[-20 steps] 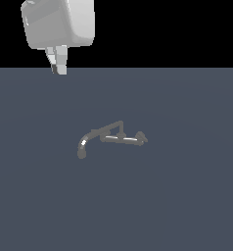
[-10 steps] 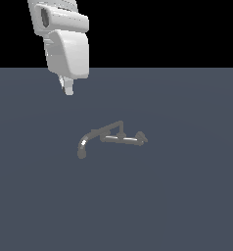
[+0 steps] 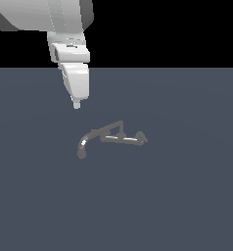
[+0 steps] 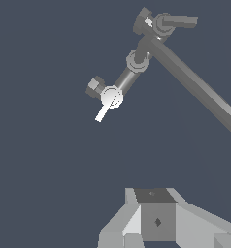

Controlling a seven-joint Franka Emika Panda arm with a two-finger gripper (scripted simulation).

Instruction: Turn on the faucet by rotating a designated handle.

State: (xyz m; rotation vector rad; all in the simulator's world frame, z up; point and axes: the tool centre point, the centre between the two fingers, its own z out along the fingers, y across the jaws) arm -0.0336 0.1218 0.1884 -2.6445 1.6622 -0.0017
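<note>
Flat slate-blue floor point(image 3: 187, 206) under a black backdrop: the small dark grey metal faucet with curved spout point(image 3: 111, 137) lies mid-scene. The white gripper point(image 3: 77, 104) hangs at its 11 o'clock, well apart, likely lining up an approach; finger spacing unreadable.

Dark grey glinting metal faucet point(image 3: 111, 138), smooth white glossy claw point(image 3: 77, 104)

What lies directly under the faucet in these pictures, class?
Only the plain dark grey floor shows beneath the faucet. No sink, basin or pipe is visible. The spot where its base meets the floor is too small to make out.
</note>
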